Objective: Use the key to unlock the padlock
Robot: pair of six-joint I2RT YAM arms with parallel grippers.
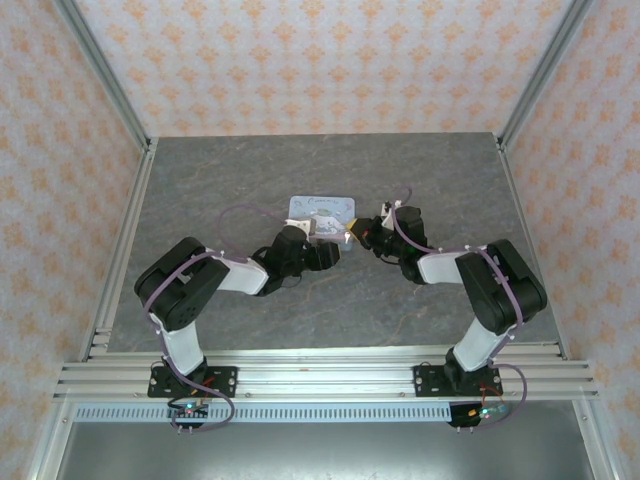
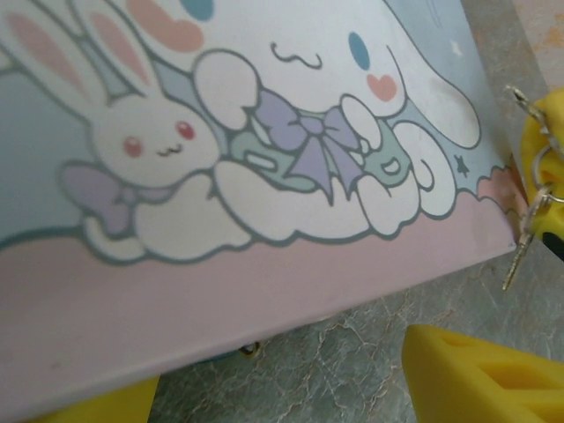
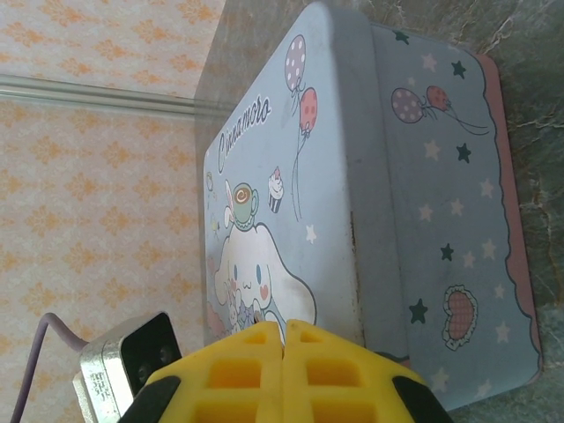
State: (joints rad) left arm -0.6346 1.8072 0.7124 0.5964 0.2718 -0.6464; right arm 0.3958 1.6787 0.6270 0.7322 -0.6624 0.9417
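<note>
The pale-blue cartoon-printed tin [image 1: 320, 208] lies at the table's middle, seen close in the left wrist view [image 2: 264, 132] and the right wrist view [image 3: 352, 176]. A teal and brassy sliver, which I take for the padlock [image 2: 249, 350], peeks out under the tin's pink edge. My left gripper [image 2: 273, 370] is open, its yellow fingers [image 2: 476, 379] wide apart at that edge. My right gripper [image 3: 284, 328] is shut beside the tin's right side [image 1: 358, 235]. A thin silvery key [image 2: 518, 251] on a ring hangs from its yellow fingertips [image 2: 548, 141].
Grey marble-patterned tabletop [image 1: 250, 180] surrounds the tin. Patterned walls and aluminium frame rails [image 1: 130, 230] bound the table on three sides. Both arms meet close together at the tin's near edge, with the left wrist camera block [image 3: 123, 370] next to my right fingers.
</note>
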